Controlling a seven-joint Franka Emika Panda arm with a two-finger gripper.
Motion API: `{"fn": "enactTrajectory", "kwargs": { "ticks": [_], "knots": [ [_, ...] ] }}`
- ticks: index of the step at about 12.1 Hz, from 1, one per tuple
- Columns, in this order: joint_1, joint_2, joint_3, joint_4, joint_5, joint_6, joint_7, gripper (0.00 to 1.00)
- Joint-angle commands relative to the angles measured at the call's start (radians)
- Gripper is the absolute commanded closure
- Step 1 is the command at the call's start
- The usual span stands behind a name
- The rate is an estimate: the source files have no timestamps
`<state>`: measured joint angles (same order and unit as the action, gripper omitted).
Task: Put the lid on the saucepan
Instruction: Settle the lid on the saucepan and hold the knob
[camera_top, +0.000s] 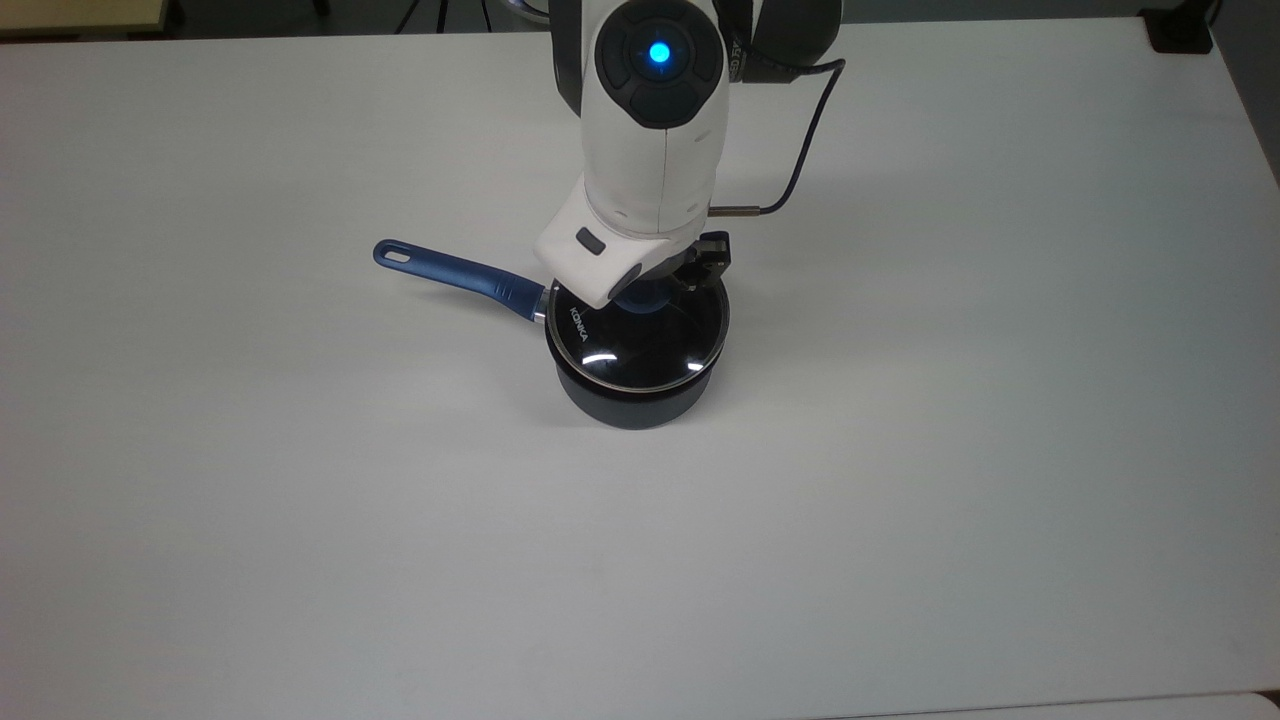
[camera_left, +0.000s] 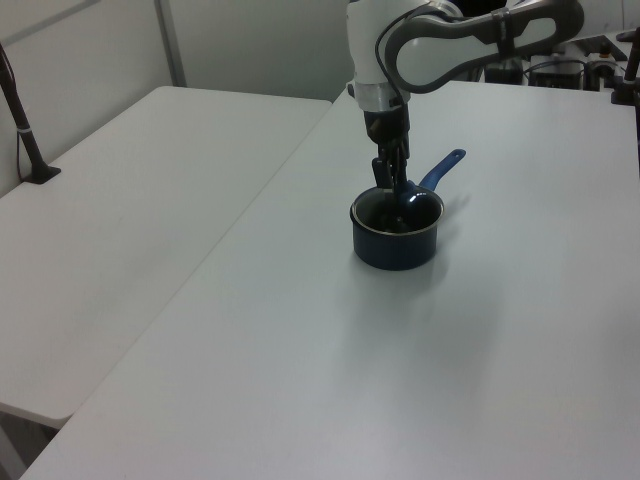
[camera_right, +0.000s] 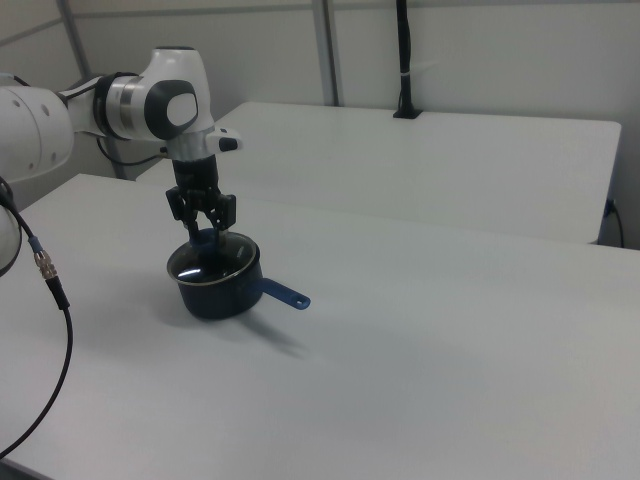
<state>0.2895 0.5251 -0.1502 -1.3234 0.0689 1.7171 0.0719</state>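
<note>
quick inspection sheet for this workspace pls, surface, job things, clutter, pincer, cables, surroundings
surface: white table, bare apart from the job's things.
job's things: glass lid sits level on the navy saucepan; the blue handle points to the top view's left.
clutter: nothing seen.
pincer: pincer at the lid's blue knob, fingers either side of it.
cables: black cable loops off the arm; another hangs at the right view's left.
surroundings: second white table alongside, wall panels behind.
</note>
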Motion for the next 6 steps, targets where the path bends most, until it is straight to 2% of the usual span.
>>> {"fn": "enactTrajectory", "kwargs": {
  "ticks": [1, 4, 5, 6],
  "knots": [
    [0.008, 0.023, -0.015, 0.033, 0.022, 0.013, 0.032, 0.54],
    [0.008, 0.035, -0.016, 0.035, 0.022, 0.024, 0.035, 0.54],
    [0.008, 0.036, -0.016, 0.033, 0.020, 0.025, 0.037, 0.44],
    [0.008, 0.036, -0.016, 0.033, 0.020, 0.032, 0.037, 0.00]
  ]
}}
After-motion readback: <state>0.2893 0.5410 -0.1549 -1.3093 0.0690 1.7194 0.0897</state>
